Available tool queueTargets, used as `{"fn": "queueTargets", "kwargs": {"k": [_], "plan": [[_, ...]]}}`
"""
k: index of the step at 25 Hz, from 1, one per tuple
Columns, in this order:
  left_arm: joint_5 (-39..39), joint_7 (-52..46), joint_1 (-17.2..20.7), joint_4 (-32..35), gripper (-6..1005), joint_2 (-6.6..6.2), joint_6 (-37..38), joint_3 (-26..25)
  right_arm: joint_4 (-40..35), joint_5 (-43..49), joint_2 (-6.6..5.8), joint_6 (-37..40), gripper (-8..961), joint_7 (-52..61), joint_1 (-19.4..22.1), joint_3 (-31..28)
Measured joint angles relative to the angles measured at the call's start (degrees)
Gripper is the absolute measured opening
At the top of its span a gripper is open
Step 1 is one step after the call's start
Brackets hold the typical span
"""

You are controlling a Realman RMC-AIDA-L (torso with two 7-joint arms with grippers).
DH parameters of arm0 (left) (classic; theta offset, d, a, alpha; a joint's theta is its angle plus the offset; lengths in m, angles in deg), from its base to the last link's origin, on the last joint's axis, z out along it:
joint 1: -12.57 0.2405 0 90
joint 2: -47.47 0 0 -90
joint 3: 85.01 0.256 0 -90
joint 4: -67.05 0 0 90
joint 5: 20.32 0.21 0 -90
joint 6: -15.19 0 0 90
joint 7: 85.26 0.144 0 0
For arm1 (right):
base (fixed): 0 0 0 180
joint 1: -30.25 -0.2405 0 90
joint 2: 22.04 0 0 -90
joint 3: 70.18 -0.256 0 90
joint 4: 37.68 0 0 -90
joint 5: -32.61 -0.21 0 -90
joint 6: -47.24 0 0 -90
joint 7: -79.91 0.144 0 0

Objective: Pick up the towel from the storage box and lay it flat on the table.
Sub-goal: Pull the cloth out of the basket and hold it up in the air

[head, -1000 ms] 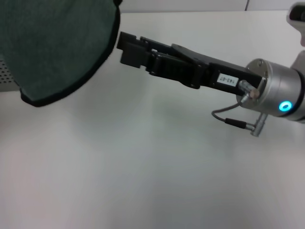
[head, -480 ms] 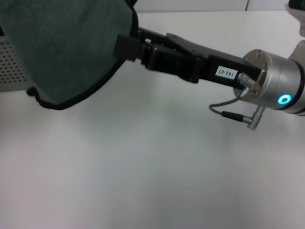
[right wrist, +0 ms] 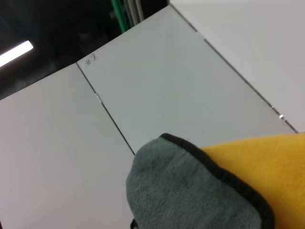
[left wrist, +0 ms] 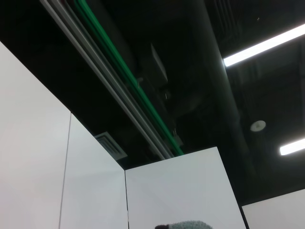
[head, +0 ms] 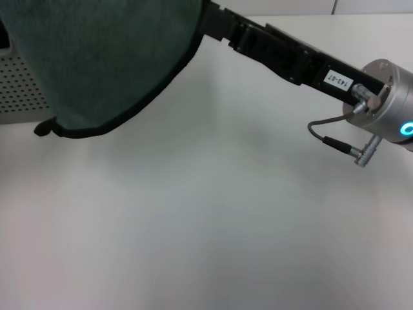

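Observation:
The dark green towel [head: 103, 61] with its black border hangs over the upper left of the head view, held from above the picture. My right gripper [head: 208, 20] reaches in from the right and meets the towel's right edge, where its tip is hidden behind the cloth. The right wrist view shows a fold of towel [right wrist: 183, 191] close up, with a yellow reverse side. A sliver of towel [left wrist: 183, 225] shows in the left wrist view. Behind the towel at the far left stands the perforated storage box [head: 19, 90]. The white table [head: 213, 219] lies below. My left gripper is out of view.
A grey cable with a metal plug [head: 335, 143] loops under my right wrist. White wall panels [right wrist: 181, 90] and a dark ceiling with strip lights [left wrist: 262, 45] fill the wrist views.
The towel has shifted right, covering more of the upper left. My right arm has swung up and toward the back, its tip going from bare beside the towel to hidden behind its edge.

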Motion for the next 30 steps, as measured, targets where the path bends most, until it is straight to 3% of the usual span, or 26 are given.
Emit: {"fn": "queueTargets", "kwargs": {"k": [10, 30], "plan": [[1.2, 0.5, -0.6, 0.4, 68, -0.78, 0.0, 2.1, 0.1, 0.4, -0.18, -0.5, 570, -1.6, -0.5, -1.7], [0.7, 0.5, -0.5, 0.5, 67, -0.88, 0.1, 3.6, 0.4, 1.1, 0.0, -2.2, 537, -4.0, -1.3, -3.1]]}}
